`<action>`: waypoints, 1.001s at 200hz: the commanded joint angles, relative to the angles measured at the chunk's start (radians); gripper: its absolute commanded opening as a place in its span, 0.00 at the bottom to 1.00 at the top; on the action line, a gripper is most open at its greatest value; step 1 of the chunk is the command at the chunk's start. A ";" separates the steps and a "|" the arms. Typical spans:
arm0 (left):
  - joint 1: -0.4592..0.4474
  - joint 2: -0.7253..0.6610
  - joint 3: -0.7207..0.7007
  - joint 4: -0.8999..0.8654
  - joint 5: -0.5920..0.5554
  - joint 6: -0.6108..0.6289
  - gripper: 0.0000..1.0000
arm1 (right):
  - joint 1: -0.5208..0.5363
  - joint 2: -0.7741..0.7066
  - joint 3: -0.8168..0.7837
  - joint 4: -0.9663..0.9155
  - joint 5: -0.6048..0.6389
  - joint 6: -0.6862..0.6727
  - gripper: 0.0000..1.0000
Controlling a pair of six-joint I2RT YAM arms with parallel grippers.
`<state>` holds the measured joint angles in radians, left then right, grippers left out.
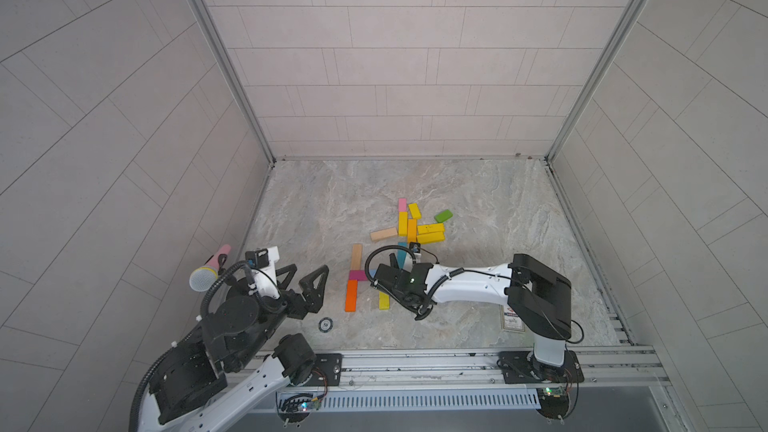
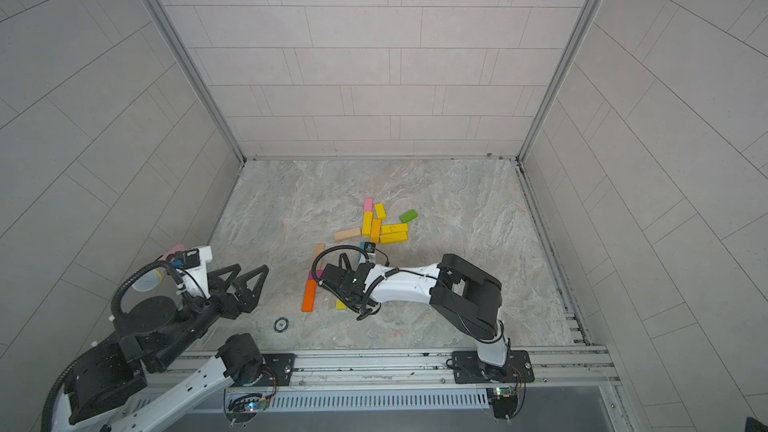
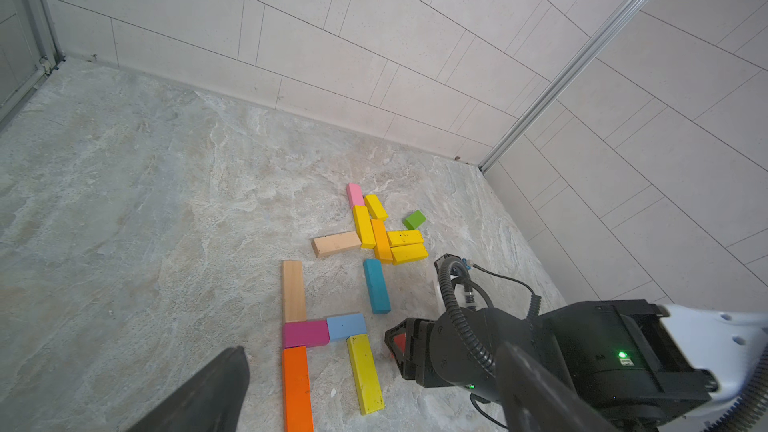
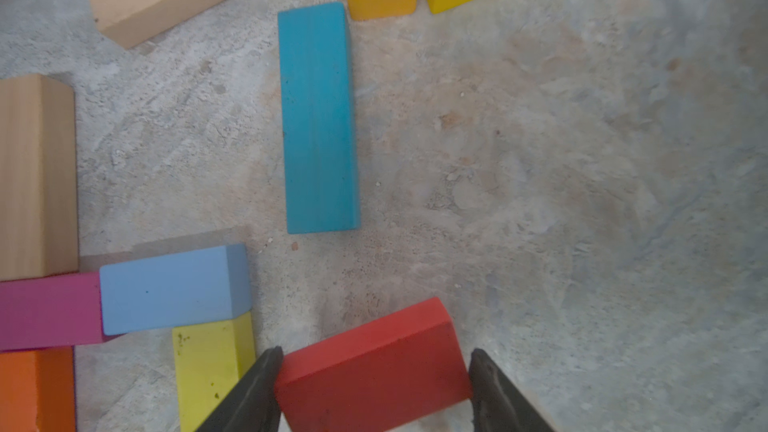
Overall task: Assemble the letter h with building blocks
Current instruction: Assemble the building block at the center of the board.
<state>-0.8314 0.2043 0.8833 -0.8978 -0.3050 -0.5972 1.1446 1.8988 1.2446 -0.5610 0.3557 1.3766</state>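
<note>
Your table [image 1: 457,201]: marbled. Left gripper [image 1: 310,267], 9 o'clock of the blocks: jaws spread wide, holding nothing. Right gripper [image 4: 376,361]: part closed, clamping the red block [image 4: 374,338] at 3 o'clock of the h shape [image 3: 305,332]. Loose pile [image 1: 415,226]: 1 o'clock of it, with the teal block [image 4: 318,118] between.

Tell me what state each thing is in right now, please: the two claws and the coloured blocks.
Left gripper: open, empty.
Right gripper: shut on the red block.
Red block: clamped in the right gripper.
Teal block: lying flat, one corner touching the loose pile.
Light blue block: lying against the magenta block.
Green block: lying apart from the others.
</note>
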 commanded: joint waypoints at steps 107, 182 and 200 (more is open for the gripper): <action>0.004 -0.003 0.031 -0.027 -0.026 0.028 1.00 | -0.030 0.075 0.075 -0.082 0.025 0.082 0.47; 0.004 -0.003 0.032 -0.035 -0.035 0.033 1.00 | -0.047 0.114 0.113 -0.089 0.013 0.091 0.47; 0.005 -0.003 0.036 -0.037 -0.037 0.034 1.00 | -0.052 0.124 0.115 -0.089 0.005 0.097 0.47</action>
<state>-0.8314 0.2043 0.8955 -0.9199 -0.3199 -0.5827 1.1004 1.9980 1.3472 -0.6155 0.3569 1.4368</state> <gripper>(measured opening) 0.998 0.680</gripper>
